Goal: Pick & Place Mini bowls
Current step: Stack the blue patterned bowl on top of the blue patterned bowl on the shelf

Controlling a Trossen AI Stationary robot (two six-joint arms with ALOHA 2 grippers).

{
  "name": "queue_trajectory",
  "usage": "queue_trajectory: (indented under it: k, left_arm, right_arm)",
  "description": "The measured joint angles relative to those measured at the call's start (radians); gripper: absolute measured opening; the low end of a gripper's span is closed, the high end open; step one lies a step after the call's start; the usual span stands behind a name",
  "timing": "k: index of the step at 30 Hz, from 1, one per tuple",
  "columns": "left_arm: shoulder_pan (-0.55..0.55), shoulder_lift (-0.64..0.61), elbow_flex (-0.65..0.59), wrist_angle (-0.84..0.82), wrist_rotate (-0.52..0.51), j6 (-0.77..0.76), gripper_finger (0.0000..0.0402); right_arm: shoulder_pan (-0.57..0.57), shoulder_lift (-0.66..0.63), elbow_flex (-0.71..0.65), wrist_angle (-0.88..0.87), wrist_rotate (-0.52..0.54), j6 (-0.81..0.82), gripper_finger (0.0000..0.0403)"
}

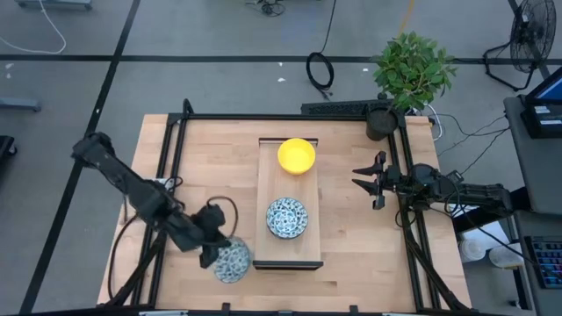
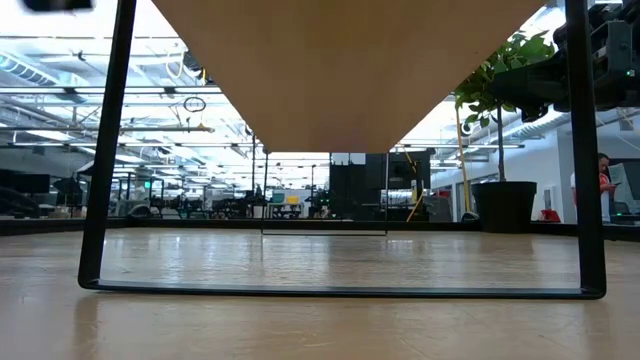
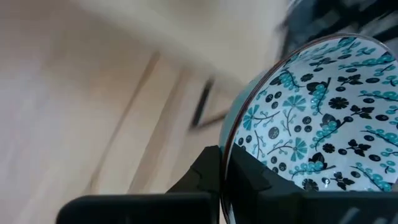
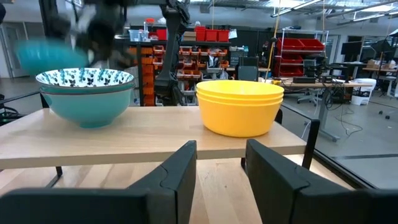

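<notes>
High view: wooden tray (image 1: 289,250) lies mid-desk (image 1: 351,263). On it, a yellow stack (image 1: 297,155) at the far end and a patterned stack (image 1: 287,218) nearer the front. Left end effector (image 1: 219,248) sits just off the tray's front left corner, pinching a patterned bowl (image 1: 232,261) by its rim. Right end effector (image 1: 369,181) waits right of the tray, fingers spread, holding nothing.

Low view: only the tray's underside (image 2: 340,60) and a black frame (image 2: 105,150); no bowls seen.

Left wrist view: patterned bowl (image 3: 323,118) rim clamped between dark fingers (image 3: 249,180).

Right wrist view: fingers (image 4: 180,168) apart; patterned stack (image 4: 86,93) and yellow stack (image 4: 240,106) side by side on the tray (image 4: 149,137).
</notes>
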Motion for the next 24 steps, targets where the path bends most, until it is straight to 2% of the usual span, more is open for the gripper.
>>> queue_trajectory:
  k: [3,6,11,15,19,24]
  left_arm:
    - [0.03,-0.029,0.105,0.0,-0.049,0.104,0.001]
    - [0.092,-0.023,0.234,-0.023,-0.044,0.185,0.001]
    - [0.257,0.064,0.477,-0.144,0.079,0.293,0.001]
    - [0.397,0.172,0.637,-0.284,0.17,0.316,0.001]
    - [0.505,0.285,0.713,-0.356,0.26,0.349,0.001]
    - [0.582,0.398,0.722,-0.361,0.403,0.388,0.001]
  right_arm:
    - [0.0,0.0,0.0,-0.001,0.0,0.0,0.0126]
    - [0.0,0.0,0.0,-0.001,0.0,0.0,0.0126]
    - [0.0,0.0,0.0,-0.001,0.0,0.0,0.0126]
    - [0.0,0.0,0.0,-0.001,0.0,0.0,0.0126]
    - [0.0,0.0,0.0,-0.001,0.0,0.0,0.0126]
    - [0.0,0.0,0.0,-0.001,0.0,0.0,0.0126]
